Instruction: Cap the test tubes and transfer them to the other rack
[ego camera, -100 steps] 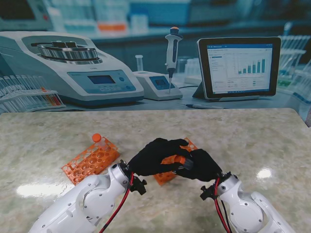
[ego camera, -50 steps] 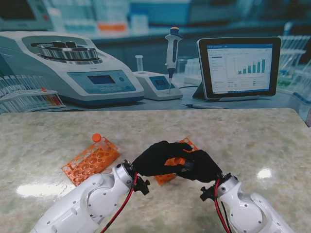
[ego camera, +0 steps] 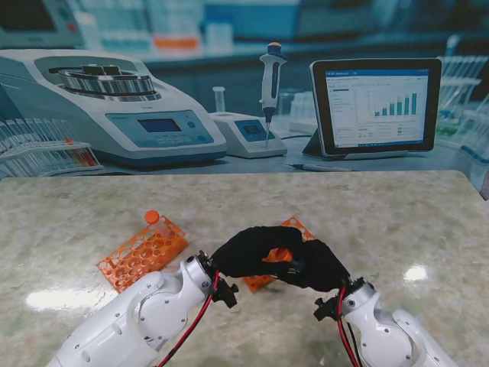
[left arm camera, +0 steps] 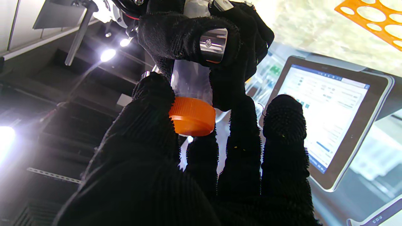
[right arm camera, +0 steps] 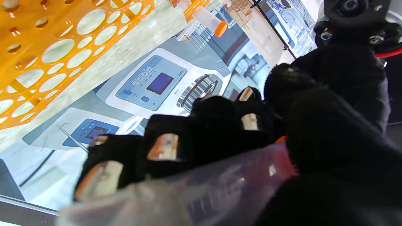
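Above the marbled desk [ego camera: 397,222], the black-gloved left hand [ego camera: 248,251] pinches a ribbed orange cap [left arm camera: 191,116] on the clear test tube [left arm camera: 191,78] gripped by the right hand [ego camera: 319,264]. They hide most of one orange rack [ego camera: 283,256]; the other rack [ego camera: 143,252], probably holding one capped tube [ego camera: 152,217], stands left.

A clear plastic test tube [left arm camera: 190,77] is held above the table near the front centre, and an orange ribbed screw cap [left arm camera: 192,115] sits on its mouth. Under it lies an orange rack [ego camera: 284,233] with round holes. A second orange rack [ego camera: 143,251] lies flat to the left, with an orange-capped tube [ego camera: 152,217] standing at its far corner.
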You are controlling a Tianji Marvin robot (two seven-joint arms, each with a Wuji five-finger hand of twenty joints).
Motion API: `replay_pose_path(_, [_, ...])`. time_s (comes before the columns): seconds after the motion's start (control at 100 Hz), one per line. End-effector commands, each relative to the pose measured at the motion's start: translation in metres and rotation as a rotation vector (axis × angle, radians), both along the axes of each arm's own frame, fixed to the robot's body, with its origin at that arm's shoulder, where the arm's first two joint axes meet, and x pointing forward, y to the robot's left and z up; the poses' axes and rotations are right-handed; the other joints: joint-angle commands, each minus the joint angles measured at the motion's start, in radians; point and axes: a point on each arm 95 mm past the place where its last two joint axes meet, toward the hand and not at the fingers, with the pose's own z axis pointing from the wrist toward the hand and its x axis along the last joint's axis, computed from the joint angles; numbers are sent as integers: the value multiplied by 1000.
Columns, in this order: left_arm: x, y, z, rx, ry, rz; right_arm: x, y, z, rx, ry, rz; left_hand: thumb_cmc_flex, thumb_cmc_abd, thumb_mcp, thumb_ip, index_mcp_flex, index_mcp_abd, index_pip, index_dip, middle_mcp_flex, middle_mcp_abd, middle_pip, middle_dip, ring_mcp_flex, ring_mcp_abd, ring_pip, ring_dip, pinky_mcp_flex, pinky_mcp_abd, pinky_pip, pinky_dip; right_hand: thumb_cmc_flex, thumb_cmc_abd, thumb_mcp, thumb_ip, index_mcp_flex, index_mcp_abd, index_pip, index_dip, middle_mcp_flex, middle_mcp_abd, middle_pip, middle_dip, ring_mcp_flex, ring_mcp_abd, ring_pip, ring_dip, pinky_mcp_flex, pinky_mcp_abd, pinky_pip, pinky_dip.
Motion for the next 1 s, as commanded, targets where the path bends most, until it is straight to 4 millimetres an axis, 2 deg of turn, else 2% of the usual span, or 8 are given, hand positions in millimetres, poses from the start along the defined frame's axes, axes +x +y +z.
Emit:
replay_pose_path(0.0, [-2, 1, -12, 28, 41, 6, -4, 13, 12, 38, -34, 33, 244, 148, 399, 53, 16, 2, 93, 55, 137, 3, 167, 97, 109, -148, 453, 65, 26, -43, 26, 31, 44, 6, -16, -25, 15, -81, 35, 20, 39, -11, -4, 14, 39, -88, 198, 62, 74, -86, 264, 41])
replay_pose_path(0.12, [-2, 1, -12, 23, 43, 7, -4, 14, 13, 40, -34, 30, 244, 159, 426, 25, 64, 16, 122, 90, 164, 18, 171, 80, 131, -131, 408, 58, 65, -23, -23, 43, 42, 6, -29, -33, 9, -87, 27, 17, 38, -4, -21, 7, 38, -84, 188, 58, 73, -87, 258, 39])
replay_pose_path(0.3, [-1, 0, -10, -4, 19, 23, -3, 14, 13, 43, -31, 24, 244, 147, 460, 13, 139, 38, 144, 100, 197, 40, 169, 43, 182, -127, 356, 45, 140, -12, -59, 59, 33, 11, -72, -49, -25, -89, -33, -14, 14, 26, -91, -11, 37, -44, 125, 32, 63, -67, 203, 20])
replay_pose_path(0.5, [-1, 1, -3, -36, -8, 39, -2, 14, 13, 53, -33, 8, 244, 125, 477, 10, 206, 41, 150, 89, 224, 46, 160, 16, 219, -118, 317, 37, 191, -6, -98, 51, 41, -5, -122, -95, -89, -69, -124, -105, -40, 60, -175, -42, 37, -21, 37, -8, 49, -36, 118, -10])
replay_pose_path(0.7, [-2, 3, 5, -52, -43, 50, -1, 14, 13, 61, -41, -12, 244, 115, 485, 8, 260, 48, 150, 73, 233, 43, 159, 9, 232, -116, 292, 39, 201, -3, -110, 57, 53, -22, -159, -124, -157, -59, -207, -190, -89, 90, -262, -95, 38, -41, -28, -36, 39, -31, 61, -29])
replay_pose_path(0.78, [-3, 4, 7, -59, -52, 51, -1, 14, 13, 61, -42, -17, 244, 114, 486, 7, 271, 47, 151, 68, 232, 41, 160, 8, 235, -118, 284, 41, 200, -1, -115, 60, 77, -27, -184, -129, -203, -57, -268, -309, -109, 105, -302, -125, 39, -38, -66, -52, 31, -21, 25, -38])
replay_pose_path(0.89, [-4, 6, 11, -63, -69, 55, 0, 14, 13, 60, -39, -21, 244, 111, 488, 6, 276, 44, 157, 64, 234, 39, 165, 7, 237, -117, 275, 42, 201, 1, -122, 62, 96, -24, -194, -129, -230, -50, -285, -427, -122, 118, -343, -155, 38, -22, -114, -71, 22, 6, -20, -49])
replay_pose_path(0.99, [-5, 8, 15, -65, -84, 57, 1, 14, 12, 60, -37, -25, 244, 109, 490, 5, 285, 42, 164, 64, 236, 34, 170, 7, 239, -119, 270, 43, 200, 2, -128, 63, 106, -24, -192, -130, -246, -41, -303, -493, -134, 130, -370, -171, 37, -13, -146, -83, 16, 16, -49, -58])
